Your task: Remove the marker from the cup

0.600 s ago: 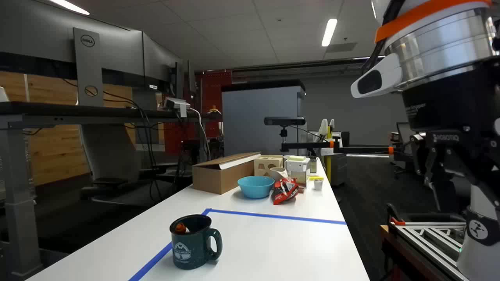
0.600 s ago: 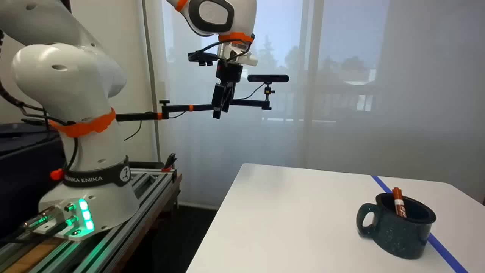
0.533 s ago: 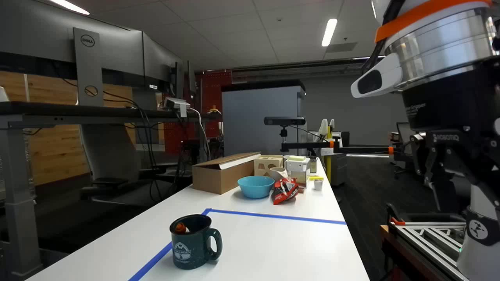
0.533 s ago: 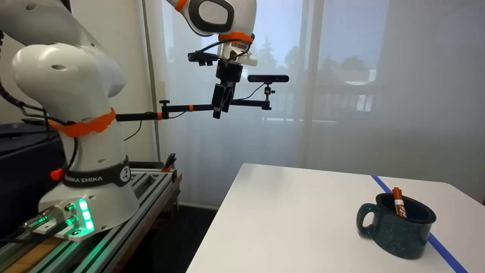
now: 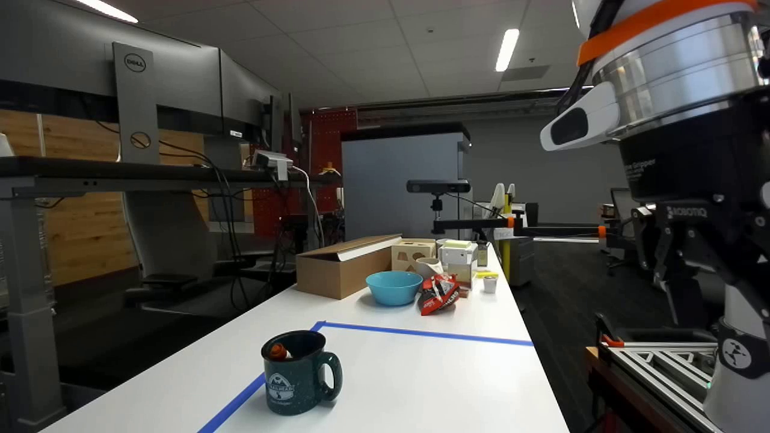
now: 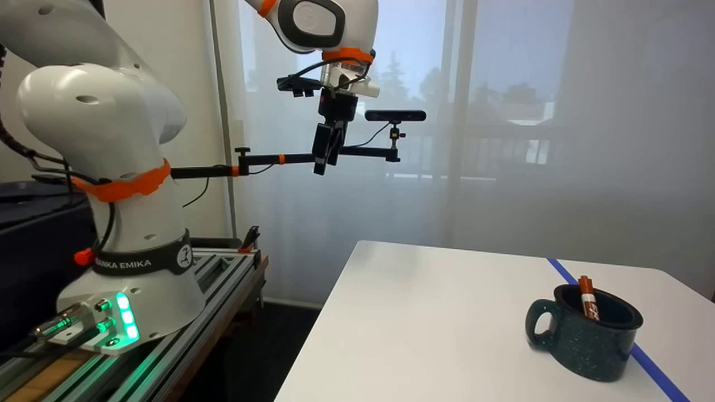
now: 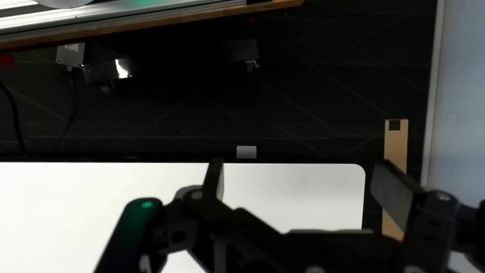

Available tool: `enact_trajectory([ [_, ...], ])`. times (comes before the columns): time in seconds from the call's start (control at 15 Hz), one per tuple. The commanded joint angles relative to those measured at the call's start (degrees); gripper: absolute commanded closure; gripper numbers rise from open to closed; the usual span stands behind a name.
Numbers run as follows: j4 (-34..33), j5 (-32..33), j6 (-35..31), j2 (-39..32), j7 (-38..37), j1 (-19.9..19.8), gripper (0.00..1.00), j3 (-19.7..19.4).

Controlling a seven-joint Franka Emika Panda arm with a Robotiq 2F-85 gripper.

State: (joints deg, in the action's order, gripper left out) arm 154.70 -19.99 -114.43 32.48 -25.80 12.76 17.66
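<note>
The cup is a squat dark teal mug with a loop handle, standing upright on the white table in both exterior views [image 5: 304,388] [image 6: 591,349]. The marker is reddish-brown with a white band. It leans inside the cup, its top end above the rim in an exterior view [image 6: 588,298]; only its end shows at the mouth in an exterior view [image 5: 278,352]. Its lower part is hidden in the cup. My gripper [image 6: 326,166] is high above the table's robot-side edge, far from the cup. In the wrist view the gripper [image 7: 299,166] is open with nothing between its fingers.
A light-blue bowl [image 5: 394,288], a red bag [image 5: 439,294], a cardboard box [image 5: 343,270] and a small white cup [image 5: 490,284] stand farther along the table. Blue tape [image 5: 421,332] marks lines on the table. A camera on a black arm [image 6: 395,116] stands behind my gripper.
</note>
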Motion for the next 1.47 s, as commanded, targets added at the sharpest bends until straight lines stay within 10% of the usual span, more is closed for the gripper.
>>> enact_trajectory([
  [0.0,-0.09,0.12,0.18,0.03,-0.06,0.11,0.0,-0.16],
  [0.73,-0.09,19.91,-12.64,-1.77,1.68,-8.89,0.0,-1.25],
  [1.4,-8.23,32.95,-30.99,-17.16,22.21,-15.26,0.0,-12.57],
])
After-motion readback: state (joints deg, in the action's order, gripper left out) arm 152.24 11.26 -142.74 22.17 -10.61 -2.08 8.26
